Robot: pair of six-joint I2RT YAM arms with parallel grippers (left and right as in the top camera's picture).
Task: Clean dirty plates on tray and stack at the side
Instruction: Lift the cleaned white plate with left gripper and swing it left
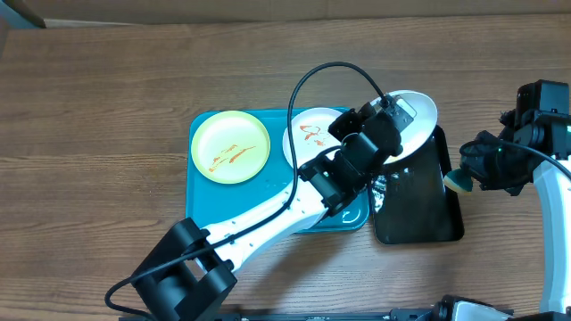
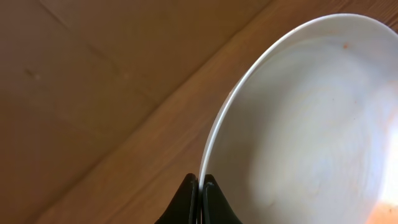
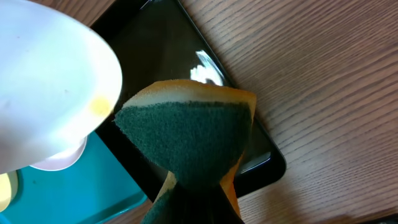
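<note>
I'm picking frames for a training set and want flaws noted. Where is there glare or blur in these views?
Overhead: sharp and evenly lit, small glints on the black tray. Left wrist: the white plate pinched by the left gripper looks soft, the table behind blurred. Right wrist: bright glare on the black tray; the sponge is crisp, the plate washed out.

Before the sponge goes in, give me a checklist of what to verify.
1. Left tool grips lifted plate by its rim: ok.
2. Right tool holds sponge: ok.
3. Lifted plate raised off blue tray: ok.
4. Sponge touching lifted plate: not ok, apart.
5. Lifted plate clean: not ok, orange speck shows.
6. Yellow plate and white plate on blue tray clean: not ok, both smeared.
</note>
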